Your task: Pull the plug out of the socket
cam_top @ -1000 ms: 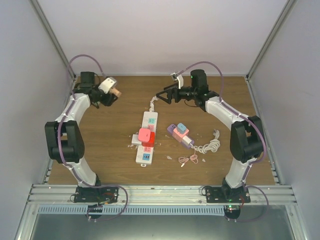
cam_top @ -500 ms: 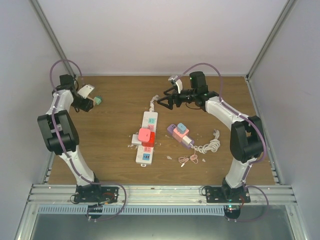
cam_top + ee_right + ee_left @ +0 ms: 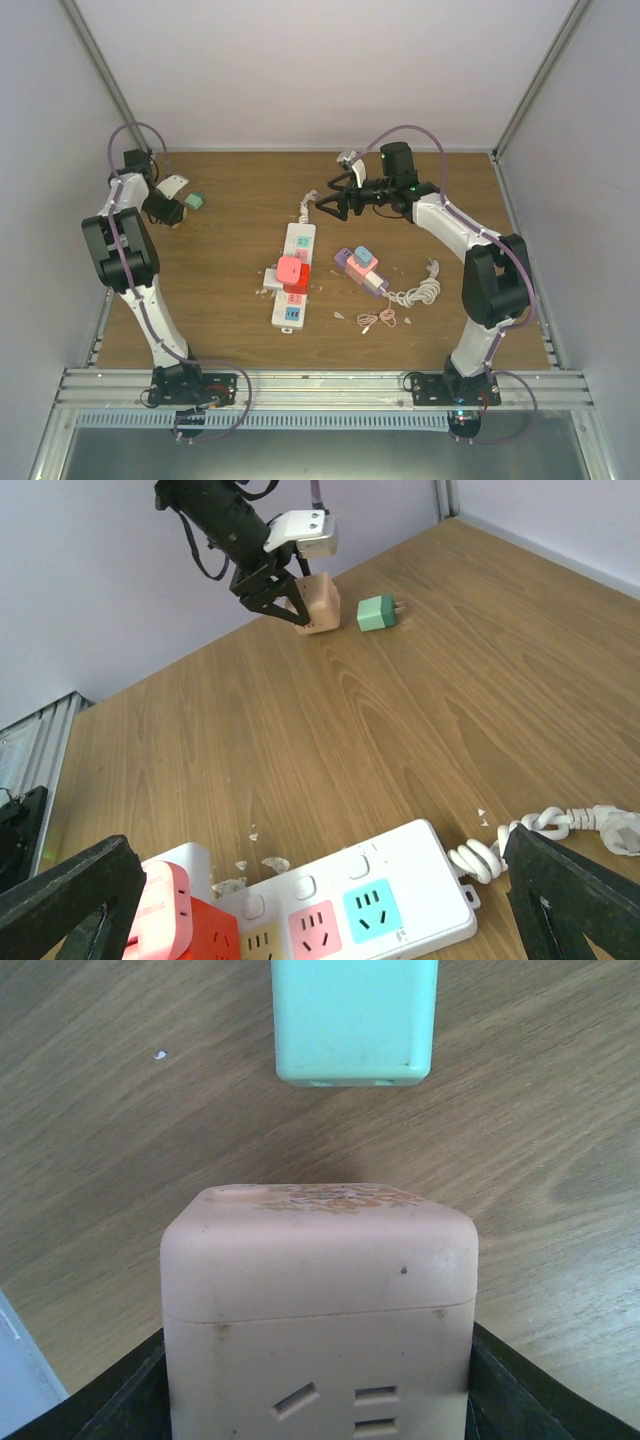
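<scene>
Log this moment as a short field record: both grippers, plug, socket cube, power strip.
left gripper: shut on the peach socket cube, far-left area of the table
green plug: out of the cube, lying on the table just beyond it, not touching
right gripper: open, empty, near the far end of the power strip
power strip: mid-table, pink adapter and red adapter on it
task state: plug and socket apart

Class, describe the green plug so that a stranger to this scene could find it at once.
Go to the far left corner of the wooden table, where the left gripper holds a beige cube. On the wood beside it, not touching, lies the plug: small, mint green where the cube is beige, with bare prongs.
</scene>
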